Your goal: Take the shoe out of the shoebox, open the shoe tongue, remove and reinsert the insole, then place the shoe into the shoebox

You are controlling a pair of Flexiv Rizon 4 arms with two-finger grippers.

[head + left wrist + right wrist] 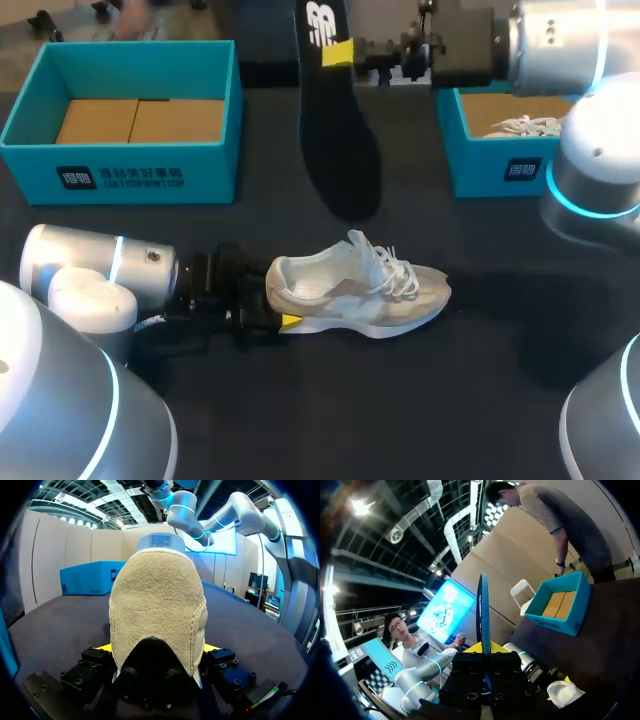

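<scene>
1. The shoe (pixel 360 290) stands on its sole on the dark tabletop (pixel 400 400), out of both boxes. Its heel points to my left and its toe to my right. Its white laces lie loose over the tongue.
2. The left gripper (pixel 272 298) comes in low from the left and is pinching the heel of the shoe. In the left wrist view the tan heel (pixel 157 610) fills the space of the gripper (pixel 157 652), with a yellow fingertip (pixel 104 647) pressed against each side.
3. The insole (pixel 340 140) is out of the shoe. It is black and is held up in the air above the far middle of the tabletop, between the two boxes. It hangs lengthwise with its free end pointing down toward the shoe, clear of it.
4. The right gripper (pixel 342 52) reaches in from the far right and is clamped on the upper end of the insole. In the right wrist view the insole (pixel 483 605) shows edge-on, rising straight out from between the yellow tips of the gripper (pixel 483 647).
5. The left shoebox (pixel 120 165) is teal and open at the far left, with brown cardboard (pixel 140 120) on its floor. It also shows in the right wrist view (pixel 562 605), beyond the insole.
6. The right shoebox (pixel 490 170) sits open at the far right, under the right arm. A second shoe (pixel 522 126) with white laces lies inside it.
</scene>
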